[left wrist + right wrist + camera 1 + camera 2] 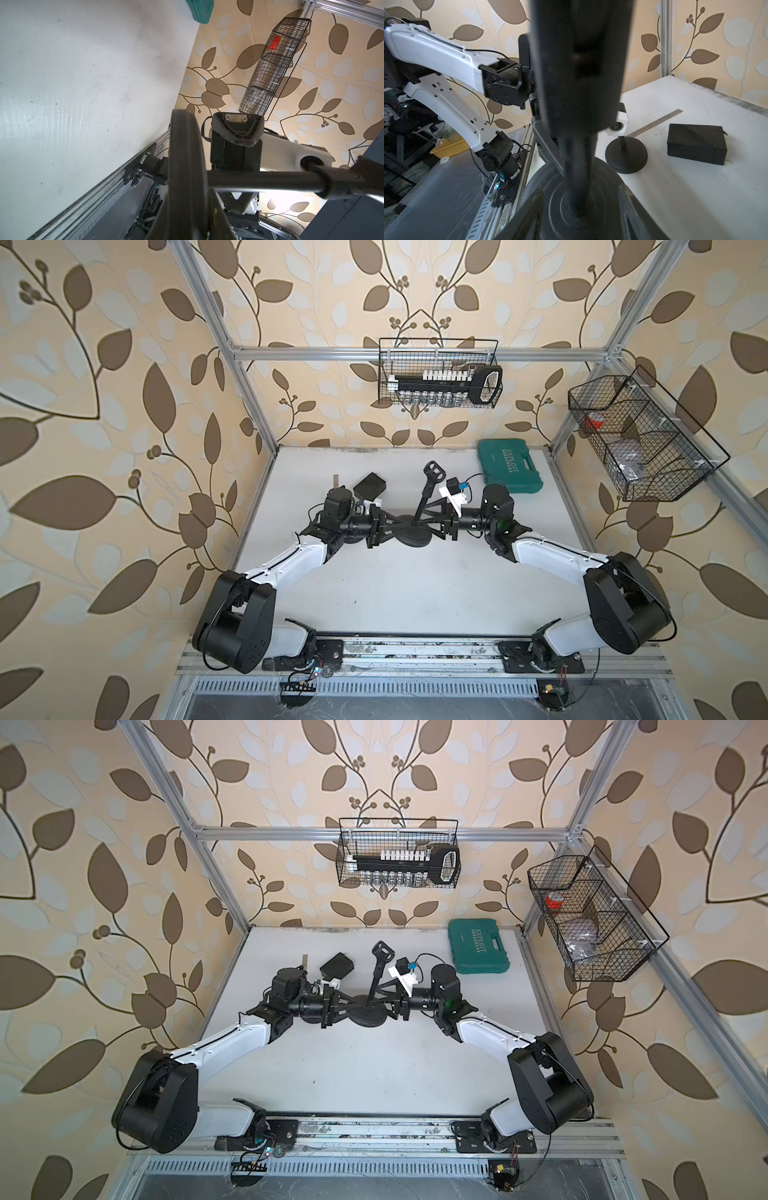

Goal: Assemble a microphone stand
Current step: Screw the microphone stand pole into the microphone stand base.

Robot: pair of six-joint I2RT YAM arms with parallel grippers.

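At the middle of the table point(415, 597), the left gripper point(400, 525) is clamping tight low on the microphone stand point(424, 497), on the rim of its round base. Facing it, the right gripper point(429, 523) is holding its jaws apart either side of the stand's pole. The stand is held up off the table, with a black box point(370, 486) lying behind and a green case point(509, 466) lying farther right.

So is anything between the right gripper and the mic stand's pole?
Nothing visible. The right gripper is open, its jaws either side of the pole, just above the round base.
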